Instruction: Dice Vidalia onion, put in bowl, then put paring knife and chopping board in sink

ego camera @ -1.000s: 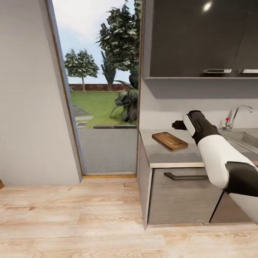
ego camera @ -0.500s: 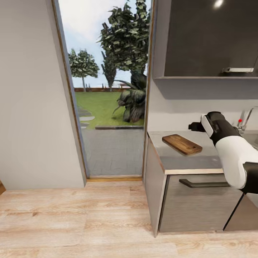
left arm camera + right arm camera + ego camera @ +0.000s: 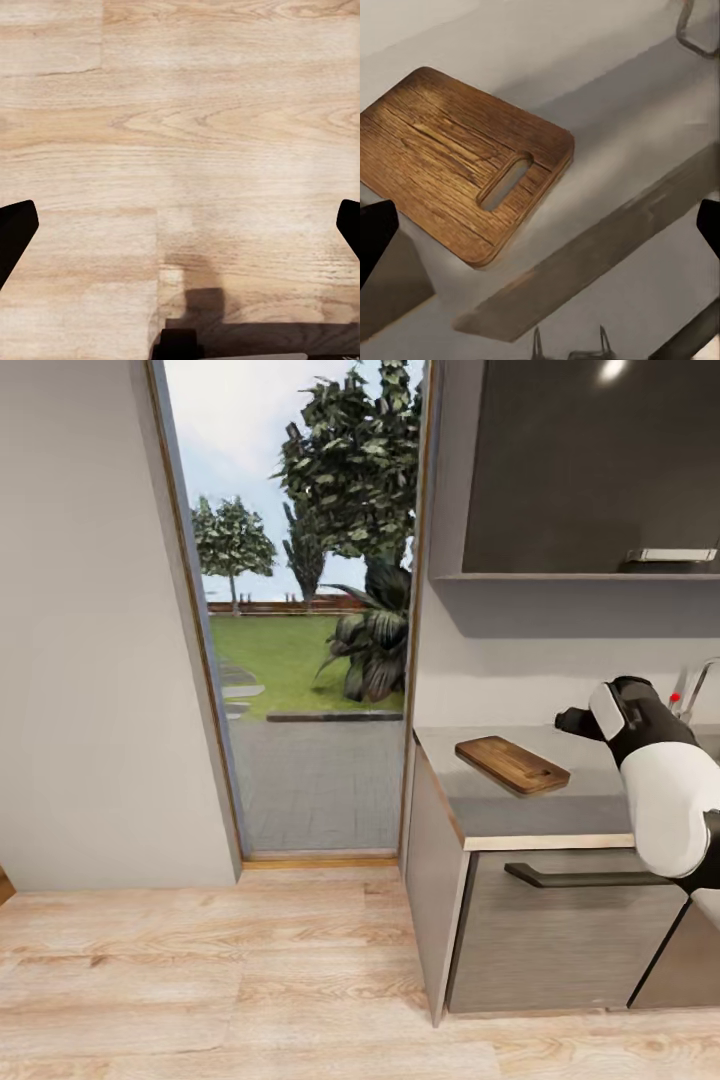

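Note:
The brown chopping board [image 3: 512,765] lies flat on the grey countertop [image 3: 530,812] near its left end, handle slot toward the right. In the right wrist view the chopping board [image 3: 450,169] sits just ahead of my right gripper [image 3: 540,232], whose fingertips [image 3: 375,234] stand wide apart with nothing between them. In the head view my right gripper [image 3: 572,721] hovers over the countertop behind and to the right of the board. My left gripper [image 3: 180,232] is open above bare wooden floor. The sink's tap [image 3: 692,695] peeks out past my right arm. Onion, paring knife and bowl are out of view.
A tall glass door [image 3: 300,610] to the garden stands left of the dark cabinets [image 3: 540,930]. A grey wall [image 3: 90,620] is at the far left. Upper cupboards [image 3: 590,460] hang over the worktop. Light wooden floor [image 3: 220,960] stretches in front.
The view has shifted, so the counter and board sit further right than a second ago. My right arm has drawn back to the right, away from the board.

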Robot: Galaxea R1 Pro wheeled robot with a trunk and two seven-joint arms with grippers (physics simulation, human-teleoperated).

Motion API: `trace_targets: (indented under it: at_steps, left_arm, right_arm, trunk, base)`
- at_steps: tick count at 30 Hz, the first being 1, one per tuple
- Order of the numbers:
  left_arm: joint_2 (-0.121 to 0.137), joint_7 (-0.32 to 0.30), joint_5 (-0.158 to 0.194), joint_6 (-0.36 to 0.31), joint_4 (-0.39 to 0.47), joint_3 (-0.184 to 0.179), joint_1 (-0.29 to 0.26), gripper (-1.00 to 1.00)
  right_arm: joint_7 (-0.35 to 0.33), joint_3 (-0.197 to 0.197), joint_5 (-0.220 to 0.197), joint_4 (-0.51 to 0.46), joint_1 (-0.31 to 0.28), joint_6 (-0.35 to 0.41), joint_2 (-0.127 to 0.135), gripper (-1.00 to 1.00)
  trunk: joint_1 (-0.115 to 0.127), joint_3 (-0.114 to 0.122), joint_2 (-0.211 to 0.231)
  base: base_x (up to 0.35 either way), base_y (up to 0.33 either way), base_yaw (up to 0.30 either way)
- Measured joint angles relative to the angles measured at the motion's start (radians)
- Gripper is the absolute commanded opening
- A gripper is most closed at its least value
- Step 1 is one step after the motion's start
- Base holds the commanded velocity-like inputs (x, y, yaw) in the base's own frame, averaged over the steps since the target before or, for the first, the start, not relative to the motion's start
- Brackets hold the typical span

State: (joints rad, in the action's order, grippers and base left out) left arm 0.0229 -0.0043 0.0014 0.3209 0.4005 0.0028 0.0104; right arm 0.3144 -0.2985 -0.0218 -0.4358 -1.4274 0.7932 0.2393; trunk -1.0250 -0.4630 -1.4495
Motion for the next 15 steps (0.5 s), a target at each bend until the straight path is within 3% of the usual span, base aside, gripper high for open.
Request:
trace_targets:
  at_steps: [10,15]
  left_arm:
    - [-0.001,0.000,0.000,0.000,0.000,0.000,0.000,1.00]
    - [-0.001,0.000,0.000,0.000,0.000,0.000,0.000,1.00]
  right_arm:
    - [0.070,-0.014,-0.001,0.046,0.000,-0.008,-0.006,1.00]
    - [0.113,-0.014,-0.003,0.053,0.000,-0.012,-0.009,1.00]
  trunk:
    - [0.000,0.000,0.000]
    - [0.000,0.000,0.000]
  base:
    - [0.008,0.000,0.000]
    - [0.195,0.035,0.000]
